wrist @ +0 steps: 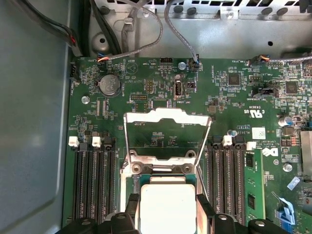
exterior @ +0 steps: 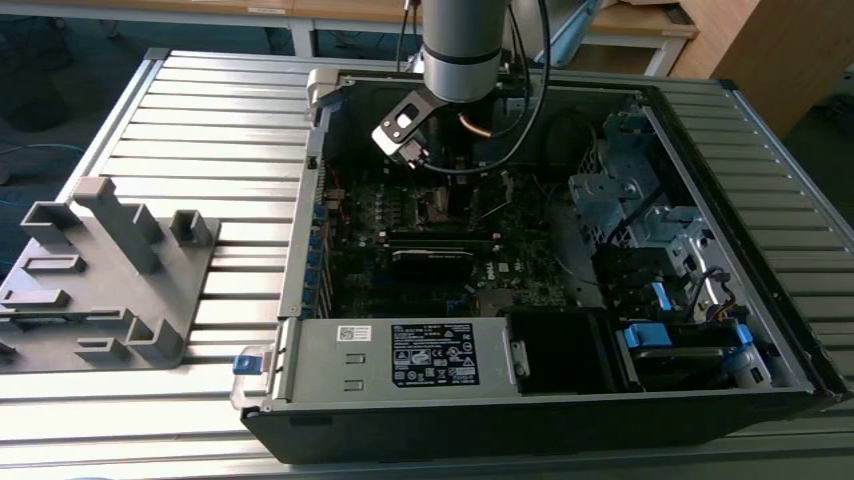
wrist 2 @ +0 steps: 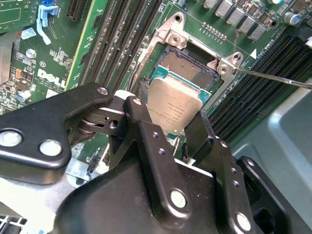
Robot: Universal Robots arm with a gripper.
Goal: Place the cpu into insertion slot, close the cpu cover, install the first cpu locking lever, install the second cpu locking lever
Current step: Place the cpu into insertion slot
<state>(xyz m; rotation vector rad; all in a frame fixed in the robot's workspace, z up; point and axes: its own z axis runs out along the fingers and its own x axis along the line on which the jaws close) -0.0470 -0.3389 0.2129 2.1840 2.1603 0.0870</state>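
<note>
Grey metal tops the cpu [wrist 2: 176, 105], and we see it pinched at two opposite edges by the black fingers [wrist 2: 141, 131] of the gripper [wrist 2: 165, 117], which is clenched on the chip in both wrist views. The cpu hangs over the insertion slot [wrist 2: 185, 66] and covers part of it, leaving a strip of the dark pin field bare at the end away from the hinge. We cannot tell whether the chip touches the socket or sits just above it. The cpu cover [wrist: 168, 116] stands open, raised from its hinged edge just beyond the chip. A thin lever rod [wrist 2: 273, 78] juts out unlatched beside the socket, and black memory slots [wrist: 95, 180] flank it on both sides.

In the exterior view the arm [exterior: 461, 40] enters at twelve o'clock and reaches down into the open computer case [exterior: 534, 425], over the green motherboard [exterior: 400, 215]. A silver box with a label [exterior: 400, 355] sits at six o'clock in the case. At nine o'clock a grey fixture [exterior: 107, 270] rests on the slatted table [exterior: 200, 120], well apart from the gripper.
</note>
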